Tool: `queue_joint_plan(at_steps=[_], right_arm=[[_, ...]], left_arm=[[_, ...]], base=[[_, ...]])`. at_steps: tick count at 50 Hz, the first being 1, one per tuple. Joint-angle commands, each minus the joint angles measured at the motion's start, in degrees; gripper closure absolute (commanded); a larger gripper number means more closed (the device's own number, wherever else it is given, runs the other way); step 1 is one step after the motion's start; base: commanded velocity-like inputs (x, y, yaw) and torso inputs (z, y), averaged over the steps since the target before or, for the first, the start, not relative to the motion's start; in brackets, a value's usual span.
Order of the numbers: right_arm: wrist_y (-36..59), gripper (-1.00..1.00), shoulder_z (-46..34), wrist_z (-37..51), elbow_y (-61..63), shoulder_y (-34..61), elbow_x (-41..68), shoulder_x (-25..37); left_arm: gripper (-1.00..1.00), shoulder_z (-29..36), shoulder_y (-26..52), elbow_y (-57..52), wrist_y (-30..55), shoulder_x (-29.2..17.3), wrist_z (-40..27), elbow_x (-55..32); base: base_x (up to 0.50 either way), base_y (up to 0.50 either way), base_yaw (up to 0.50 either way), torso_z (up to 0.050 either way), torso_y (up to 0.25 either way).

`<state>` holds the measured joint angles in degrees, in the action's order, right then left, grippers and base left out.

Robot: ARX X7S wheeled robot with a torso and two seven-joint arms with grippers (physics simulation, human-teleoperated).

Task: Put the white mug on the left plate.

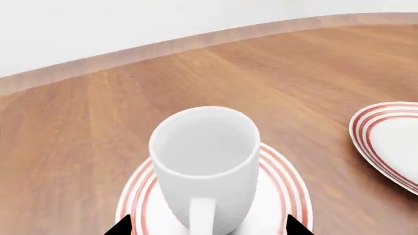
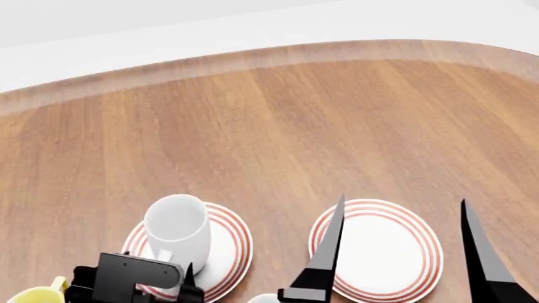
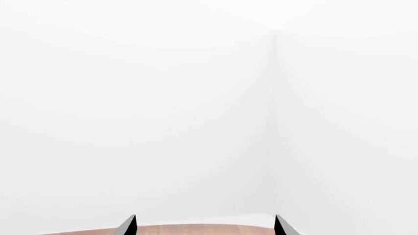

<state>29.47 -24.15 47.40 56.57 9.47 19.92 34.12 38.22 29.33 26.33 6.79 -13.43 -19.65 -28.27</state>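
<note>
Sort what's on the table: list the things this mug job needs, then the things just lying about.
Job:
white mug, standing upright on the left plate
left plate
left gripper, jaws open in front of the mug's handle

Lying about:
right plate
yellow mug, at the view's edge

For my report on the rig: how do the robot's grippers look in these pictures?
Both are plain black with no markings or cables visible. The right gripper has two long, thin fingers tapering to sharp points. The left gripper shows a boxy black body with short pointed tips.
</note>
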Motion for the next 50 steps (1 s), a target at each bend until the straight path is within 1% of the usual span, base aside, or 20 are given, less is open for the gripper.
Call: queue_joint_plan(at_steps=[1,9,14,18,29,36,39,50], right_arm=[[1.2,-1.0,-0.6,0.4,0.8,1.1,0.3,-0.1],[0.9,-1.0,-0.8,0.6,0.9,1.1,0.4,0.2],[-1.5,-1.0,-0.5,0.3,-0.7,-0.3,0.1,0.5],[-0.7,-1.0,-0.3,0.7,-0.2,-0.1,0.5,0.7],[-1.1,-1.0,-1.6,0.3,-1.5,0.5,0.1,0.2],[-1.6,-1.0,-1.9,0.1,-2.2,0.5,0.0,0.0],[-1.2,-1.0,-2.2,0.1,-2.2,0.8,0.0,-0.1],[-2.4,-1.0,-2.9,-0.4,-3.5,0.9,-0.3,-0.4]], left_arm=[[-1.0,0.1,-6.5,-21.0,5.3,-7.0,-4.4,-2.6],[-1.0,-0.8,-9.2,-32.2,7.6,-11.1,-7.1,-4.7],[-1.0,-1.4,-10.2,-36.3,7.2,-12.9,-7.9,-4.9],[-1.0,-2.4,-10.8,-40.9,7.7,-14.8,-9.0,-5.9],[-1.0,-5.6,-9.7,-55.6,11.9,-19.1,-15.0,-8.9],[-1.0,-6.8,-9.5,-60.2,13.2,-20.5,-17.1,-10.1],[-1.0,-7.2,-10.0,-60.3,12.2,-20.7,-17.0,-9.9],[-1.0,-9.8,-9.5,-64.8,13.4,-22.8,-19.4,-12.4]], base=[[0.0,0.0,0.0,0.0,0.0],[0.0,0.0,0.0,0.0,0.0],[0.0,0.0,0.0,0.0,0.0],[0.0,0.0,0.0,0.0,0.0],[0.0,0.0,0.0,0.0,0.0],[0.0,0.0,0.0,0.0,0.0],[0.0,0.0,0.0,0.0,0.0],[0.0,0.0,0.0,0.0,0.0]])
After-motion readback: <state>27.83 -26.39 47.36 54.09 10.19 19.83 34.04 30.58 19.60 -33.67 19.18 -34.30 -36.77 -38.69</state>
